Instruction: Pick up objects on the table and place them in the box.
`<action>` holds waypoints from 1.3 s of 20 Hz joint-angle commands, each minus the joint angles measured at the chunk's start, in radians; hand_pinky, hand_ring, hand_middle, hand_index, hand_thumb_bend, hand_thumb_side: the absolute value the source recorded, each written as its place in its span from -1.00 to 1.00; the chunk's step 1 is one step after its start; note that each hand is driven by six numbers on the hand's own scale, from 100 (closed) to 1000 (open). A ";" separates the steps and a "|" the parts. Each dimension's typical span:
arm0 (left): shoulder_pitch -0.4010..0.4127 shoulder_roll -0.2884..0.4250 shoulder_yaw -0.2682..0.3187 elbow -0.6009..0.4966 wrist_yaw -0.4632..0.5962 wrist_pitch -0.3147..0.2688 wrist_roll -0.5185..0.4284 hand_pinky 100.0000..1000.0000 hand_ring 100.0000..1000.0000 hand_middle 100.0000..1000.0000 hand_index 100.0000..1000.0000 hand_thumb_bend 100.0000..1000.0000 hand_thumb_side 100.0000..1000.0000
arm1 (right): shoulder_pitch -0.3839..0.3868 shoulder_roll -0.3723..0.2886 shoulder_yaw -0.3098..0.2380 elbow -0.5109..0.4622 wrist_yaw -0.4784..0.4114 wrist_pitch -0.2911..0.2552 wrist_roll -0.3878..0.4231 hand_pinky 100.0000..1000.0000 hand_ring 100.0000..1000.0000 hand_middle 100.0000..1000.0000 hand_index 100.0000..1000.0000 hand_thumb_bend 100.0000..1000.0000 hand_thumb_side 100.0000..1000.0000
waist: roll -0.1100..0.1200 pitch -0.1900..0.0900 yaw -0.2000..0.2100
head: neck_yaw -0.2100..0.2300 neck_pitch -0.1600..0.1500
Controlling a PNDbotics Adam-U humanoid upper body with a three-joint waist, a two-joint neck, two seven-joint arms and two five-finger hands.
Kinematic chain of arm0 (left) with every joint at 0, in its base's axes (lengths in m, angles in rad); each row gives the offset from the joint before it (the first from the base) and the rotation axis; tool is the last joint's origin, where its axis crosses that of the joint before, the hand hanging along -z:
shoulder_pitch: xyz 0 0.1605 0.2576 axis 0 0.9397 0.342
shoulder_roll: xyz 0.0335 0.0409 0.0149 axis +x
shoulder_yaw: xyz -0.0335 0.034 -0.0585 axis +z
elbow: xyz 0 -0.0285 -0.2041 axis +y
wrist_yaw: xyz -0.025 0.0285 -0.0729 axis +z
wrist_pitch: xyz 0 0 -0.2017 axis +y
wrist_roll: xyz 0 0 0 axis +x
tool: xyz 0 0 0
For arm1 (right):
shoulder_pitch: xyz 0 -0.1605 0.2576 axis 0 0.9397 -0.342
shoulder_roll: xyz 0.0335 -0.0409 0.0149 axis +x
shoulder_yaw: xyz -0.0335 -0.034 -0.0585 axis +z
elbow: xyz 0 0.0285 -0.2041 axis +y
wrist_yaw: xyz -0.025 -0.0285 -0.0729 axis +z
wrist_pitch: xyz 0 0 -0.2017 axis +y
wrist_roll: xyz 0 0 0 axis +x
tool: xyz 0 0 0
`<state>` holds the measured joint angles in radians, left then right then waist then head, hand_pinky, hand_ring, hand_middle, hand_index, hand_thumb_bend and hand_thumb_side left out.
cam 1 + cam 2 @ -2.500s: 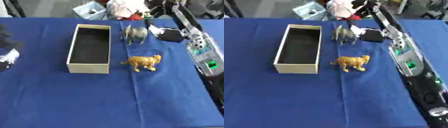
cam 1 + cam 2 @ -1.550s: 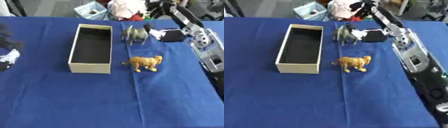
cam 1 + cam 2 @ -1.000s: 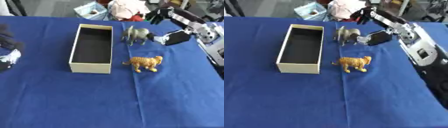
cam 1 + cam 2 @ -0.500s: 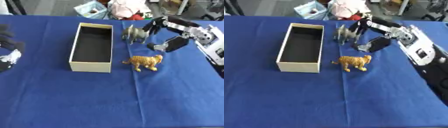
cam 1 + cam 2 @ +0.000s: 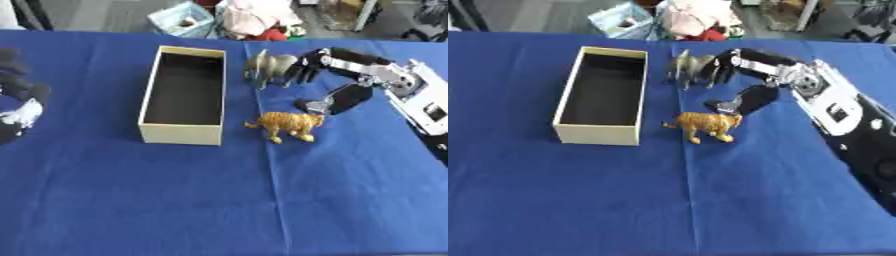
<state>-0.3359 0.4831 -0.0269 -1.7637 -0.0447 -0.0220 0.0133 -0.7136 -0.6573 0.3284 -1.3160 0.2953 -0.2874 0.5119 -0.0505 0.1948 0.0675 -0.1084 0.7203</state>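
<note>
Blue-clothed bench (image 5: 175,200): I've swung right hand (image 5: 337,97) down; its fingers (image 5: 302,70) spread, unclenched, near the grey elephant figurine (image 5: 267,65); orange tiger figurine (image 5: 284,125) below thumb. Grasp imminent; open cardboard box (image 5: 184,137) empty.

blue tablecloth (image 5: 175,200), light blue basket (image 5: 182,19), pink bundle (image 5: 249,17)

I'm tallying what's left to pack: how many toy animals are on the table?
2: a grey animal beside the box's far right corner, at the right hand, and an orange tiger nearer, right of the box. The box looks empty.
</note>
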 commanded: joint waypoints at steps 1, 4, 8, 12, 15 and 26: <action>-0.009 0.020 0.007 -0.010 0.001 -0.001 -0.004 -0.04 0.05 0.10 0.55 -0.40 -0.81 | -0.025 -0.010 -0.001 0.012 0.016 -0.007 0.008 0.31 0.38 0.44 0.67 -0.54 -0.25 | 0.004 -0.018 0.000 | 0.001 0.006; -0.010 0.020 0.007 -0.010 0.001 -0.001 -0.004 -0.04 0.05 0.10 0.55 -0.40 -0.81 | -0.027 -0.004 0.004 0.025 0.026 -0.013 0.015 0.32 0.38 0.43 0.67 -0.54 -0.25 | 0.005 -0.018 0.001 | 0.002 0.005; -0.010 0.021 0.007 -0.010 0.001 -0.002 -0.005 -0.04 0.05 0.10 0.55 -0.40 -0.81 | -0.030 0.001 0.009 0.041 0.034 -0.020 0.023 0.32 0.38 0.44 0.66 -0.54 -0.25 | 0.005 -0.018 0.002 | 0.002 0.006; -0.010 0.021 0.007 -0.010 0.000 -0.002 -0.006 -0.04 0.05 0.10 0.55 -0.39 -0.81 | -0.033 0.003 0.015 0.051 0.041 -0.027 0.034 0.32 0.39 0.44 0.66 -0.54 -0.25 | 0.004 -0.017 0.003 | 0.003 0.007; -0.010 0.021 0.007 -0.010 0.000 -0.002 -0.006 -0.04 0.05 0.10 0.55 -0.38 -0.82 | -0.034 0.004 0.022 0.061 0.048 -0.029 0.055 0.33 0.40 0.44 0.67 -0.53 -0.25 | 0.004 -0.017 0.003 | 0.004 0.007; -0.010 0.020 0.007 -0.010 0.001 -0.001 -0.007 -0.04 0.06 0.10 0.55 -0.39 -0.81 | -0.032 0.011 0.021 0.091 0.090 -0.035 0.108 0.37 0.45 0.48 0.68 -0.49 -0.25 | 0.005 -0.016 0.003 | 0.005 0.006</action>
<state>-0.3359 0.4831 -0.0270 -1.7637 -0.0449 -0.0222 0.0071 -0.7294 -0.6284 0.3583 -1.2244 0.3736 -0.3209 0.6136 -0.0501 0.1948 0.0697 -0.1064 0.7204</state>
